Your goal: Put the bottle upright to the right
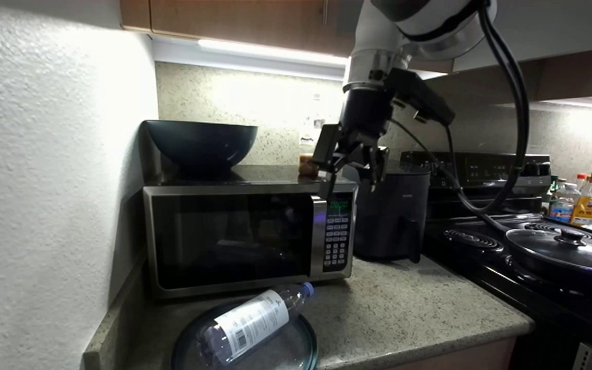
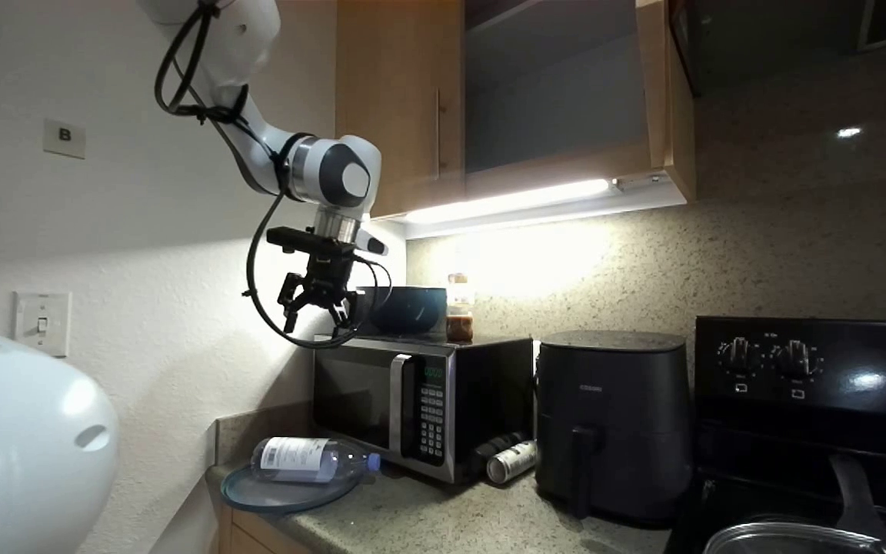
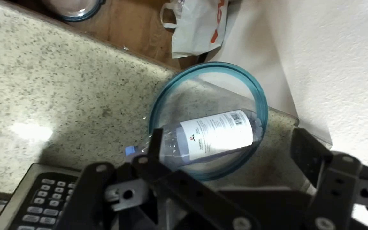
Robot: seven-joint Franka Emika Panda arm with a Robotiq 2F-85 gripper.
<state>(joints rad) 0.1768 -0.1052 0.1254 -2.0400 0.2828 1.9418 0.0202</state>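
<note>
The clear bluish plastic bottle lies on its side in both exterior views (image 1: pixel 255 321) (image 2: pixel 293 455), with its blue cap pointing toward the microwave's keypad side. It rests on a round clear lid (image 1: pixel 312 340) with a teal rim, at the counter's corner near the wall. My gripper (image 1: pixel 351 184) is open and empty, well above the counter, by the microwave's upper front; it also shows so in an exterior view (image 2: pixel 315 317). In the wrist view the bottle (image 3: pixel 217 135) lies below and beyond the spread fingers (image 3: pixel 228 135); a finger covers part of its neck.
A microwave (image 1: pixel 234 241) stands behind the bottle, carrying a dark bowl (image 1: pixel 201 144) and a small brown bottle (image 1: pixel 307 163). A black air fryer (image 2: pixel 612 415), a can (image 2: pixel 511 463) and a stove (image 1: pixel 481 241) are to its right. A wall (image 1: pixel 44 180) borders the left.
</note>
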